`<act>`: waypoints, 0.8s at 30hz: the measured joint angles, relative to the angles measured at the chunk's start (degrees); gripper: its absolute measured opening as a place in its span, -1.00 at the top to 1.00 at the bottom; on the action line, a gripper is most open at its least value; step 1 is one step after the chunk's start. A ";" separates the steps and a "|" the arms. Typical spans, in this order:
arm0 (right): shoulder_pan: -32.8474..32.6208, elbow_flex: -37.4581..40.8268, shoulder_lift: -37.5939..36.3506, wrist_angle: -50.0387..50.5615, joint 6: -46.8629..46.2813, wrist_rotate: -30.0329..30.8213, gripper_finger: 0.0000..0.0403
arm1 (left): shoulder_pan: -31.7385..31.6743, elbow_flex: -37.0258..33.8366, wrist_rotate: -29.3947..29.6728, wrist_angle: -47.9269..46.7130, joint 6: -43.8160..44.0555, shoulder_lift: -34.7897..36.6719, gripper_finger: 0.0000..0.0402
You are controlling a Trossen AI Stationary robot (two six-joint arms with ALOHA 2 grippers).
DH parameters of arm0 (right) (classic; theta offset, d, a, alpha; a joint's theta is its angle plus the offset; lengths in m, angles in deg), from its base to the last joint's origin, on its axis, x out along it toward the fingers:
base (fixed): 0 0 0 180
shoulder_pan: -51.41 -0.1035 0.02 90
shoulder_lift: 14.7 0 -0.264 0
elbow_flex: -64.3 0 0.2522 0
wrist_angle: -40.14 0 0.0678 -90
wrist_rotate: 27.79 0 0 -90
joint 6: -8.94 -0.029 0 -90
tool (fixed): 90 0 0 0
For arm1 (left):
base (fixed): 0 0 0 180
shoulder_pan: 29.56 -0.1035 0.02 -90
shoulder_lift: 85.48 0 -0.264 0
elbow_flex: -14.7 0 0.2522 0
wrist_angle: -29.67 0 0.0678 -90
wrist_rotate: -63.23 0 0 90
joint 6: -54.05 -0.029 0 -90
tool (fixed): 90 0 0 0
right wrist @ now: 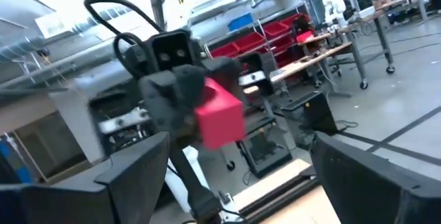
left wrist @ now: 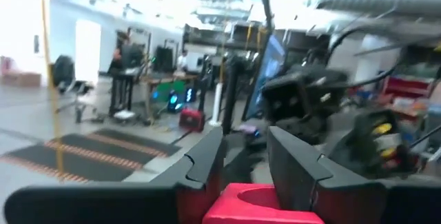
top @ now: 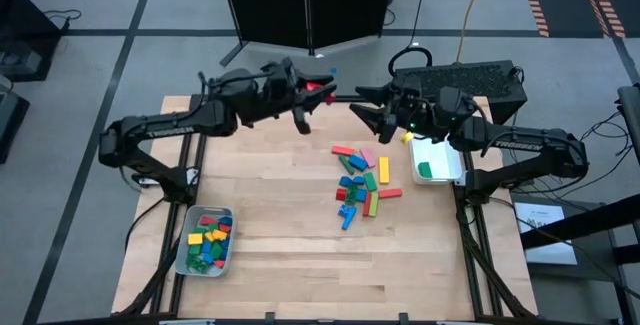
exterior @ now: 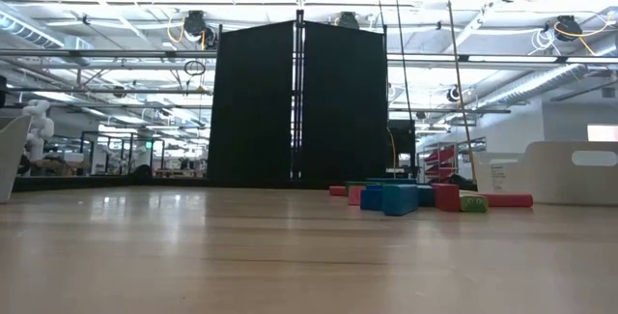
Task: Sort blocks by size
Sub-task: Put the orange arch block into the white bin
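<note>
Your left hand (top: 322,89) hangs above the far edge of the counter (top: 280,215), near its middle, and it holds a red block (top: 318,87) pinched between its narrow-set fingers. In the left wrist view that red block (left wrist: 265,205) sits right between the two dark fingers (left wrist: 203,162), with the other arm's body showing beyond it.

Your right hand (top: 362,113) faces the left one across a small gap over the same far edge, raised off the counter, with its fingers spread wide and nothing between them. In the right wrist view the fingers (right wrist: 134,165) stand far apart, and the red block (right wrist: 219,114) shows ahead of them in the grip of the left hand (right wrist: 180,110).

The loose blocks (top: 362,182) lie in a scattered heap on the counter's right half, closer to the middle than to the right edge: red, green, blue, yellow and pink pieces, some short, some long. In the low view this heap (exterior: 406,196) sits flat on the wood.

A grey tray (top: 183,257) near the left front corner holds many mixed blocks. A white tray (top: 455,165) at the right edge, toward the far corner, holds one green block (top: 425,170).
</note>
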 joint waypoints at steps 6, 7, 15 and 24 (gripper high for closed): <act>0.02 0.04 1.12 -1.26 1.26 -2.80 -0.69 | 1.51 0.00 -0.76 3.98 0.04 0.01 0.49; -0.01 0.04 1.55 -2.05 1.37 -2.94 -0.69 | 1.70 0.00 -0.73 4.04 0.04 0.01 0.49; -0.04 0.00 3.70 -8.26 3.00 -6.04 -0.69 | 2.35 0.00 -0.76 3.89 0.03 0.01 0.49; -0.13 0.00 7.67 -14.44 8.61 -8.96 -0.69 | 2.80 0.00 -0.78 3.75 0.04 0.01 0.49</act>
